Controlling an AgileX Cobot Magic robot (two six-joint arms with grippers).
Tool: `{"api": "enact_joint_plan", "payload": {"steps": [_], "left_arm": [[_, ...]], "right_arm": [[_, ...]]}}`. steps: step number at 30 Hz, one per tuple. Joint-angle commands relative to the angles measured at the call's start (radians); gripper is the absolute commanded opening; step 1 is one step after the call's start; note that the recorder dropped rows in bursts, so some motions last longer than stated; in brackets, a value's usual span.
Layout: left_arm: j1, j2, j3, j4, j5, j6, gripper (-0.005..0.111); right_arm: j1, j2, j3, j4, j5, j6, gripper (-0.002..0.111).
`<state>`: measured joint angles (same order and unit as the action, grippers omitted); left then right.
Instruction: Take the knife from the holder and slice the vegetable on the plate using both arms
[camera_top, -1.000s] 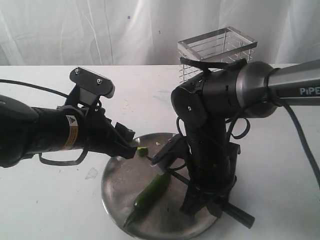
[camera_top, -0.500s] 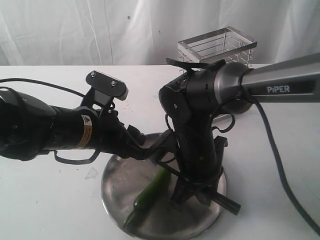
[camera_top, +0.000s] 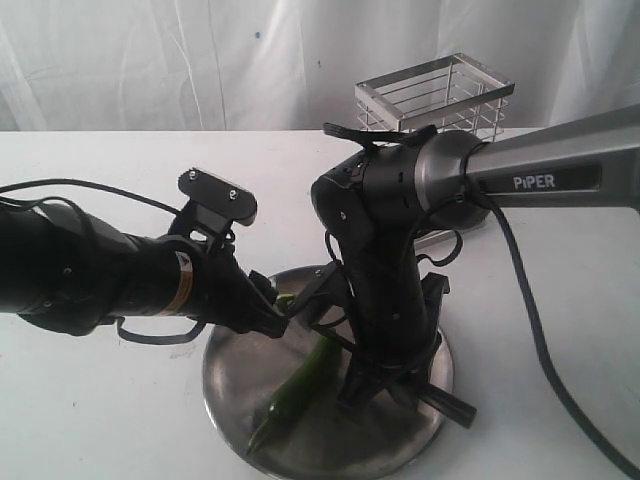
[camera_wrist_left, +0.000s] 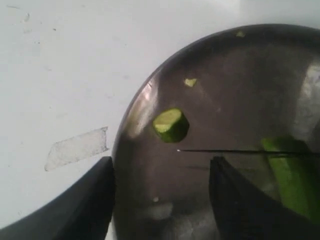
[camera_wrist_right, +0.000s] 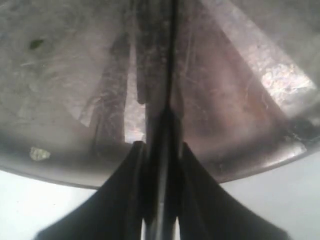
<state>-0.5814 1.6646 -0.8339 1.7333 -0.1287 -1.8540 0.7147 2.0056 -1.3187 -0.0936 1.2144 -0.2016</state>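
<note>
Left gripper (camera_wrist_left: 161, 200) open, right gripper (camera_wrist_right: 161, 165) closed.

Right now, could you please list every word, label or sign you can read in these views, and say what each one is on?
"PIPER": white letters on the grey link of the right arm, exterior view.
Yellow sticker with a triangle sign on the left arm: its print is too small to read.
The two wrist views show no text.
</note>
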Motion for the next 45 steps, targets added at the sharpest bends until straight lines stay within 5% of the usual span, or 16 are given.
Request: {"api": "enact_joint_plan", "payload": {"steps": [1, 45], "left_arm": [[0.001, 0.025, -0.005, 0.011, 0.013, -0.005, 0.059], [0.028, 0.128, -0.087, 0.011, -0.006, -0.023, 0.052]], "right_arm": [[-0.008, -0.003, -0.009, -0.023, 0.007, -0.009, 0.0], [-0.008, 0.029, -0.009, 0.001, 0.007, -0.031, 0.0]]}}
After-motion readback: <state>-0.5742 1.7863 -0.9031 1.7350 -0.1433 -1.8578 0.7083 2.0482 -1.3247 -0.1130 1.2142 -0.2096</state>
